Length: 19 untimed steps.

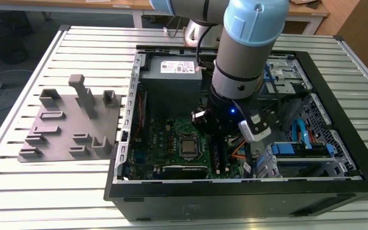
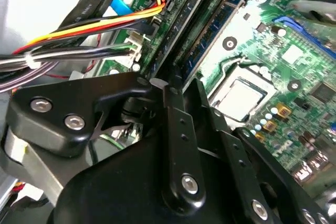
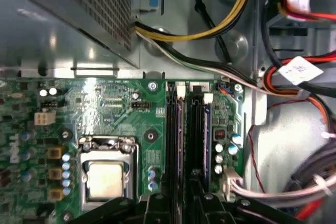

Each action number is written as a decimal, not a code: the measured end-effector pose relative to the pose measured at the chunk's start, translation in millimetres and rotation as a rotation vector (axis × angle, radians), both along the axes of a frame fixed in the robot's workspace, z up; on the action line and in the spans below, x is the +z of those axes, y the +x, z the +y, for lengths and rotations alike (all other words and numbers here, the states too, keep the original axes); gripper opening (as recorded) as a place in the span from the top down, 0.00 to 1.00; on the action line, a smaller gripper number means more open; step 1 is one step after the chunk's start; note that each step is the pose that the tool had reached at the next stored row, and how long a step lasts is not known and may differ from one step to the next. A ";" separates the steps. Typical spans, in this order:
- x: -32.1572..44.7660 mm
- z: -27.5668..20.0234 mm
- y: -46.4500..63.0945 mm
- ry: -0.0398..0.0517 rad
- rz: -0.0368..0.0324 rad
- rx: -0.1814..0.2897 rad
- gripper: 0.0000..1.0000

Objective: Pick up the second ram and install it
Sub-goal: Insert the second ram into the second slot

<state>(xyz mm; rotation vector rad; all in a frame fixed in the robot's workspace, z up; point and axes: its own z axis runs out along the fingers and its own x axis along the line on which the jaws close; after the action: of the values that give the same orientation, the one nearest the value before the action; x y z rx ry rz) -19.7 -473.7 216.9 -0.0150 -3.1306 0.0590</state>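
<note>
On the slatted table point(image 1: 75, 191), your hand point(image 2: 173, 85) is part open around the second ram point(image 3: 192, 129) at its motherboard point(image 3: 105, 108) slot; seating calls for even downward pressure.

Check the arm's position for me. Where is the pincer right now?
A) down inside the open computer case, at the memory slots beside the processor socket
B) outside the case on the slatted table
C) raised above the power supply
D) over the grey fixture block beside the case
A: in the first wrist view the pincer sits at the memory slots, beside the processor socket on the motherboard; the exterior view shows the arm reaching down into the case.
</note>
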 end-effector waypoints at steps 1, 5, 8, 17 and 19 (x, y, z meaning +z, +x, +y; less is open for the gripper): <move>4.5 0.0 0.0 -0.0002 0.0000 0.000 0.73; 22.7 0.4 0.0 0.0000 0.0000 0.000 0.73; 36.4 2.9 0.0 -0.0001 -0.0002 0.000 0.80; 50.7 7.4 -0.2 0.0270 -0.0012 0.000 0.89; 51.2 7.4 -0.2 0.0274 -0.0013 0.000 0.89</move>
<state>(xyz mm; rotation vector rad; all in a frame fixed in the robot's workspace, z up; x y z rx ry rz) -19.9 -466.3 268.1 -0.0149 -3.1322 0.0162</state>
